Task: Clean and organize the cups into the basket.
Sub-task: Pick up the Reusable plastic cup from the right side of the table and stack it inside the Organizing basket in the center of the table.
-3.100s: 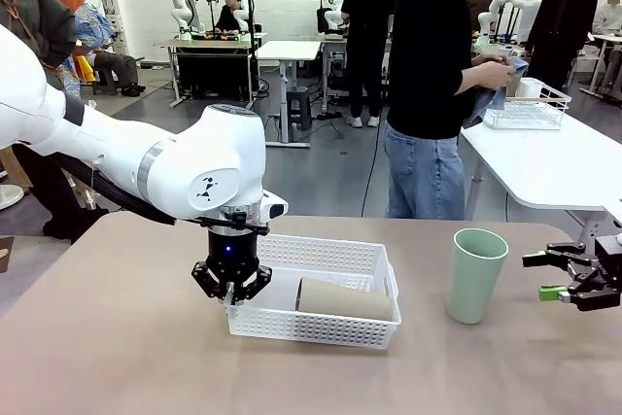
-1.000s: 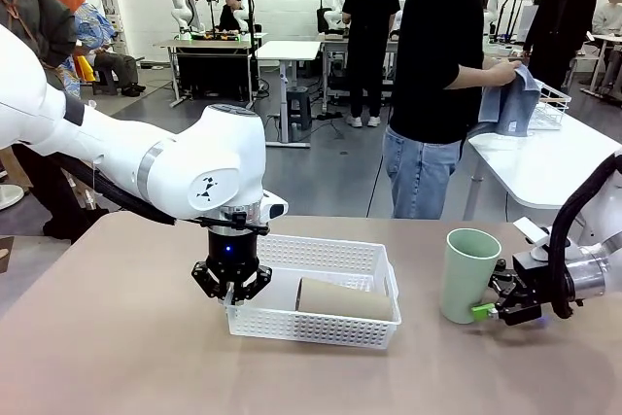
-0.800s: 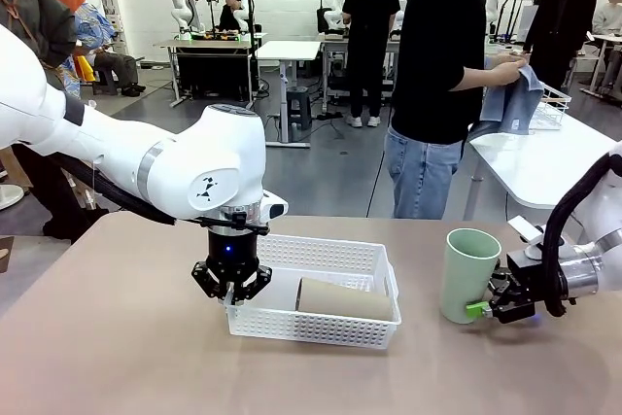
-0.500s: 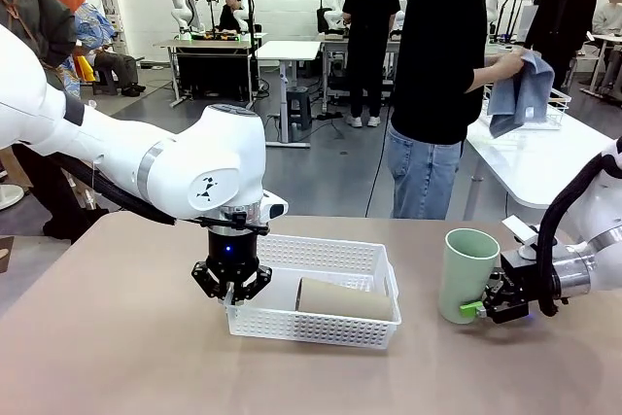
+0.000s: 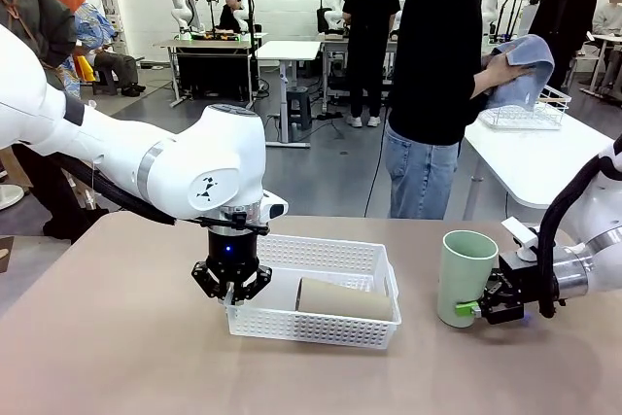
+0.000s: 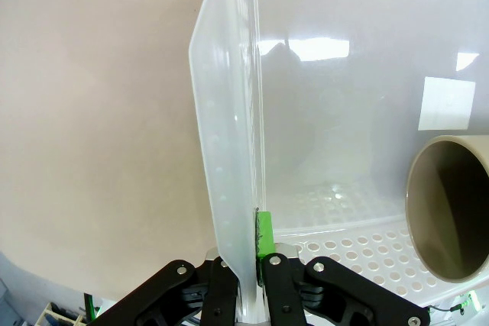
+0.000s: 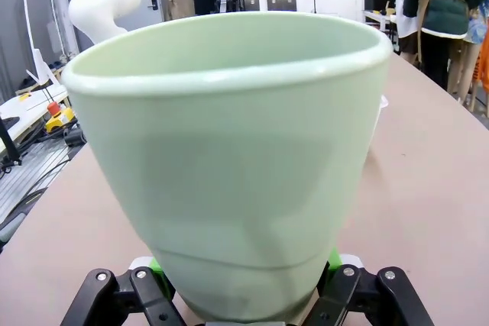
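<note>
The left gripper (image 5: 231, 284) is pinched narrow on the left wall of the basket (image 5: 335, 248), its fingers astride the rim, and the basket sits flat on the table (image 5: 117, 357). Inside the basket a tan cup (image 5: 345, 298) lies on its side along the near wall, its open mouth facing the basket's left wall. Right of the basket and apart from it, the mint green cup (image 5: 465, 277) stands upright on the table, with the right gripper (image 5: 483, 304) closed around its lower part from the side away from the basket.
</note>
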Motion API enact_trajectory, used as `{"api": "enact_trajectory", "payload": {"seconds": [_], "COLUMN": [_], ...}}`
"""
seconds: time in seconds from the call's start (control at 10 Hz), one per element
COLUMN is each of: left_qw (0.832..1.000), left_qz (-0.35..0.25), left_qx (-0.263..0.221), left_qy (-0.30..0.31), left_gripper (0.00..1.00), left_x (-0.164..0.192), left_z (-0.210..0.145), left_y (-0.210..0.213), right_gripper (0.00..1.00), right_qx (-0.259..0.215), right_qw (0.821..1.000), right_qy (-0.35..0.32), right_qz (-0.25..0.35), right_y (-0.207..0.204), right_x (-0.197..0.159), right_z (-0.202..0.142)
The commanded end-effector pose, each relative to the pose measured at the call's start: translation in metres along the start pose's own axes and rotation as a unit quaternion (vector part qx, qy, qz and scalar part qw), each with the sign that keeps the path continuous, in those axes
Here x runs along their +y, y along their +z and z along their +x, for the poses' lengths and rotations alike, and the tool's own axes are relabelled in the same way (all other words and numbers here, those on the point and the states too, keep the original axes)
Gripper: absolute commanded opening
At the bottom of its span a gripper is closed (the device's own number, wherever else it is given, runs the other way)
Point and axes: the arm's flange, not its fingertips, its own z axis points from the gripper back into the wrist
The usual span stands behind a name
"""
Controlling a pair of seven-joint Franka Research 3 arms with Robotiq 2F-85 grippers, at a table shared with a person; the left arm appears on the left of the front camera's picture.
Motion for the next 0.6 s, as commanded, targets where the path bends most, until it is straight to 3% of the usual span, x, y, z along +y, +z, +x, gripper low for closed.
{"api": "enact_trajectory", "payload": {"seconds": [0.0,0.2,0.5], "left_qw": [1.000,1.000,1.000], "left_qz": [0.002,0.002,0.002], "left_qx": [0.001,0.001,0.001], "left_qy": [-0.001,-0.001,-0.001], "left_gripper": [0.00,0.00,0.00], "left_x": [0.000,0.000,0.000], "left_z": [0.000,0.000,0.000], "left_y": [-0.002,-0.002,-0.002], "right_gripper": [0.22,0.22,0.22], "right_qx": [-0.003,0.006,-0.009], "right_qw": [1.000,0.999,0.999], "right_qy": [0.004,-0.027,0.011], "right_qz": [-0.007,-0.022,-0.051], "right_y": [-0.002,-0.004,0.007], "right_x": [0.011,0.060,0.125], "right_z": [0.009,0.067,0.144]}}
